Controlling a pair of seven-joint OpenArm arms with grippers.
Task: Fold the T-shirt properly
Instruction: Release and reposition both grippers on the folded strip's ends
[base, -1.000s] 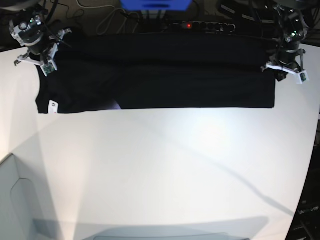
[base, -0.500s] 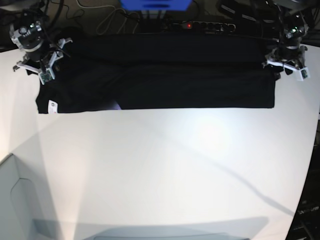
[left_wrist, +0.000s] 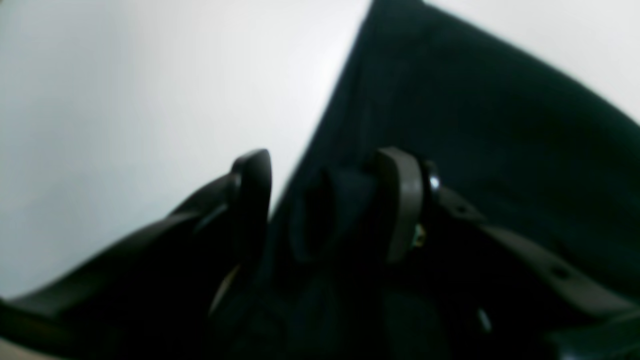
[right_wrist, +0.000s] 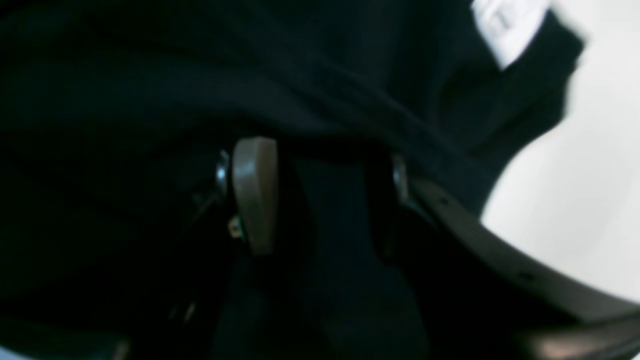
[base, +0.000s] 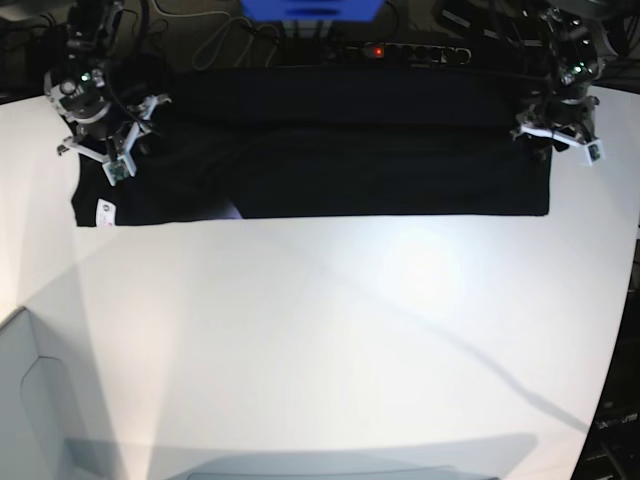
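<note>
Beneath both grippers the T-shirt (base: 340, 150) lies as a flat band along the far edge of the surface (base: 330, 330), left gripper (left_wrist: 322, 210) and right gripper (right_wrist: 320, 195) both spread and holding nothing, apparently releasing a completed fold.

L gripper (left_wrist: 320, 205) fingers apart, R gripper (right_wrist: 320, 200) same

No readable text anywhere.
Small white tag (base: 103, 210) on the black T-shirt (base: 400, 150) carries a dark mark, too small to read in base view; same tag in right wrist view is blurred, faint grey marks only, illegible. No brand, number or sign legible in any view.
</note>
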